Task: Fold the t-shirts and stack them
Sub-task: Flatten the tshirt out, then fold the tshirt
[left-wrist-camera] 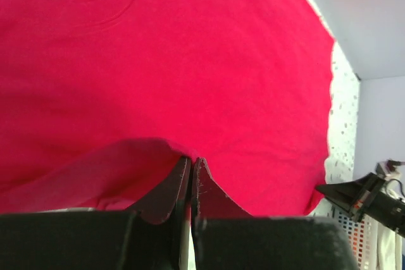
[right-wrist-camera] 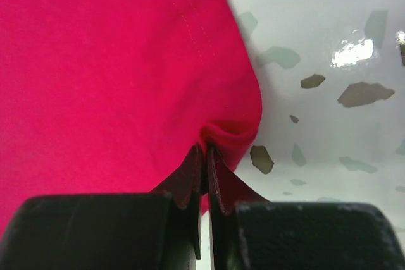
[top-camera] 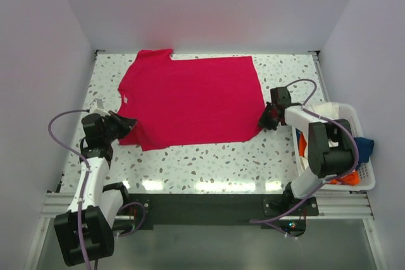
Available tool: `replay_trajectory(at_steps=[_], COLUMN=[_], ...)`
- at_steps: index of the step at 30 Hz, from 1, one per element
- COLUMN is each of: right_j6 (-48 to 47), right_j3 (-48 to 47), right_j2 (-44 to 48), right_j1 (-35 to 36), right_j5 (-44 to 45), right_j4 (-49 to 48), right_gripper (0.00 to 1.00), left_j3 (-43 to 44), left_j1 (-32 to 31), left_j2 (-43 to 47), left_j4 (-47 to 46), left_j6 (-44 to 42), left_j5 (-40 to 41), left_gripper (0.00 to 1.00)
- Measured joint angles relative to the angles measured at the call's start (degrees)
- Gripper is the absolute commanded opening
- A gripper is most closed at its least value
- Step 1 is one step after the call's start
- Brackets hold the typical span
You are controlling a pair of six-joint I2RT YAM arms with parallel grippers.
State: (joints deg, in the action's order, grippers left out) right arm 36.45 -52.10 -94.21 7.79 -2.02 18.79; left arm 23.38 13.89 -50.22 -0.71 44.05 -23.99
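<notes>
The crimson t-shirt lies spread on the surface, left of the basket. The left end effector and right end effector are each clamped on its near edge. Lift both evenly, keeping the cloth taut.

Speckled white desk, glossy light glare along its near edge, plain pale walls on three sides.

From where I stand, nothing can be read: no lettering, brand or number shows on the red t-shirt, the white basket or the table.
</notes>
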Motion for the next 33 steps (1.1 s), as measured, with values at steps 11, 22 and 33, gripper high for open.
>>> replay_trajectory(at_steps=[11, 22, 33], right_j6=[0.68, 0.68, 0.72], right_j3=[5.97, 1.66, -6.91], right_j2=[4.7, 4.39, -0.07], right_j1=[-1.05, -1.05, -1.05], right_j5=[1.03, 0.9, 0.55], right_j4=[-1.49, 0.63, 1.42], right_gripper=[0.0, 0.0, 0.0], left_j3=[-0.81, 2.05, 10.91], left_j1=[-0.02, -0.04, -0.11], left_j2=[6.73, -5.49, -16.63], left_j4=[13.46, 11.04, 6.69], left_j6=[-1.68, -1.6, -1.36], left_j5=[6.08, 5.75, 6.32], left_gripper=[0.01, 0.0, 0.0])
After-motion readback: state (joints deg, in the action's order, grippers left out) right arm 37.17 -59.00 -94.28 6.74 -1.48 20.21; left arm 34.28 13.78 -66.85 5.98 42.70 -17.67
